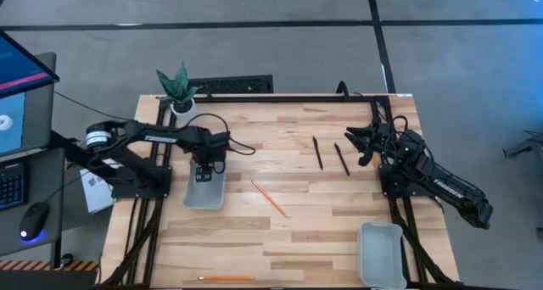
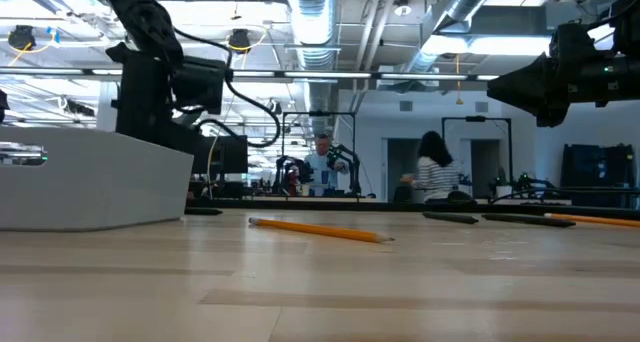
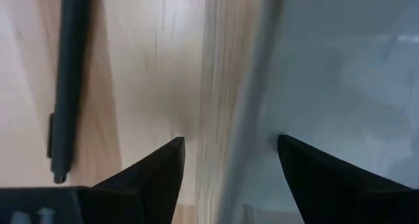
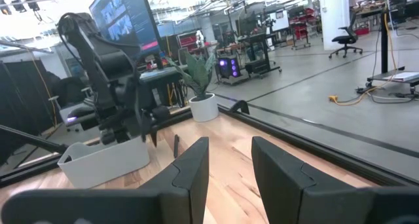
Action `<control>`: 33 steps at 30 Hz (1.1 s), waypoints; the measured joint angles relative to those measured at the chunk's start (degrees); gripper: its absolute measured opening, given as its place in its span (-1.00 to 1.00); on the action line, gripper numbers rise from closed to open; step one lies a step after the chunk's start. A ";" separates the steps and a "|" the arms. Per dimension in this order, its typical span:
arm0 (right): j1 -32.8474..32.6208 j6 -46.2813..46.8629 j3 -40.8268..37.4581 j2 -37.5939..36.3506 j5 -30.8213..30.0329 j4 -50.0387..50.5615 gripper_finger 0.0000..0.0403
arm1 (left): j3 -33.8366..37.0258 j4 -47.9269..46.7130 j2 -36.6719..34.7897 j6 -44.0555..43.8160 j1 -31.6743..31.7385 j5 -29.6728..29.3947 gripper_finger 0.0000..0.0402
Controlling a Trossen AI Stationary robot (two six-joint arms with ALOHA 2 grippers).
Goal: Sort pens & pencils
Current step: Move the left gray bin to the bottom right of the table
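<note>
Left tool (image 3: 229,165), fingers apart, hovers over the tray's rim (image 3: 245,119), pen (image 3: 69,80) just beside.

Light striped-grain wooden surface (image 1: 322,231); slim orange pencil (image 1: 268,197); thin black pens (image 1: 317,153); pale grey plastic trays (image 1: 380,252); green-leafed plant in white pot (image 1: 178,93).

Two black pens (image 1: 329,156), an orange pencil (image 1: 268,197) lie flat, seemingly.

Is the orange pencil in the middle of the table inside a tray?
No, the orange pencil lies on the bare wooden table, between the two grey trays and touching neither.
</note>
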State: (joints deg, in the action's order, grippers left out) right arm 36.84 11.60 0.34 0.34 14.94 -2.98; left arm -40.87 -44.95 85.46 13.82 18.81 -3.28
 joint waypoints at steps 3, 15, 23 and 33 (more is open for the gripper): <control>0.00 0.02 0.00 0.00 -0.02 0.00 -0.31 | -0.10 0.25 0.96 0.00 0.00 0.47 0.19; 0.00 -0.04 0.00 0.01 0.00 0.00 -0.31 | -3.40 0.30 1.37 1.37 0.00 1.01 -0.18; 0.00 -0.07 -0.02 0.01 -0.01 0.00 -0.31 | -3.49 1.50 2.39 1.39 0.00 1.10 -0.59; 0.00 -0.04 0.00 0.04 -0.02 0.00 -0.31 | -3.75 2.05 5.17 1.84 0.04 2.60 -0.84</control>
State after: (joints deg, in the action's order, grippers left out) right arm 36.84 11.55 0.34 0.38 14.92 -2.98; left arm -44.62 -42.90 90.63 15.66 18.85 -0.68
